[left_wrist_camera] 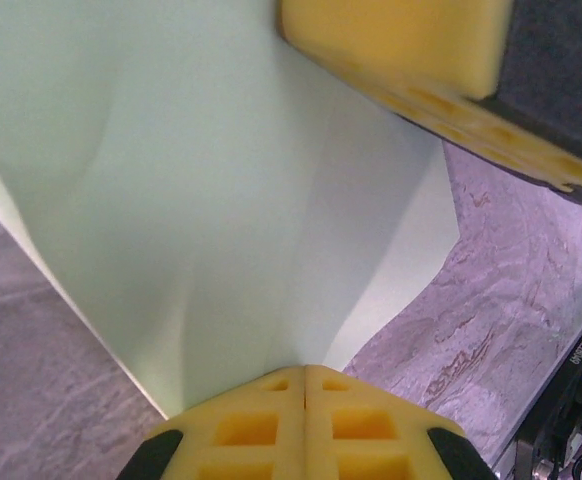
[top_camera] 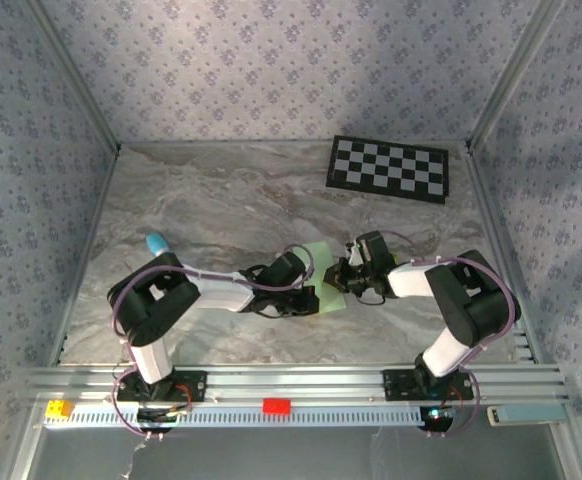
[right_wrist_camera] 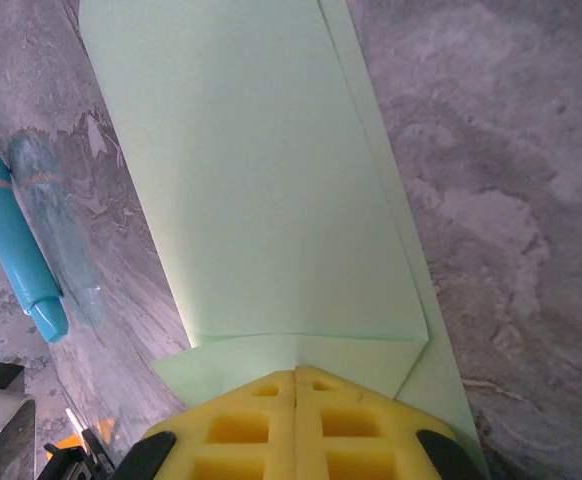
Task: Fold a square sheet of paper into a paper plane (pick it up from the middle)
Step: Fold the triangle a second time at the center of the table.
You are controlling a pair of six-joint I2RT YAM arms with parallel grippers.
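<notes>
The square sheet of paper (top_camera: 323,262) is pale mint green and lies partly folded on the marble table between my two grippers. In the left wrist view the paper (left_wrist_camera: 201,200) rises in a curve and narrows into my left gripper (left_wrist_camera: 304,372), whose yellow fingers are shut on its edge. In the right wrist view the paper (right_wrist_camera: 261,170) shows a folded flap over a lower layer. My right gripper (right_wrist_camera: 296,372) is shut, its tips resting on that lower layer. One right finger (left_wrist_camera: 401,50) sits over the sheet's far side. The paper plane shape is not formed.
A small cyan-blue stick (top_camera: 157,243) lies left of the arms, and shows as a stick (right_wrist_camera: 16,235) in the right wrist view. A black-and-white checkerboard (top_camera: 389,168) lies at the back right. A red block (top_camera: 276,405) and a yellow block (top_camera: 59,408) sit on the front rail.
</notes>
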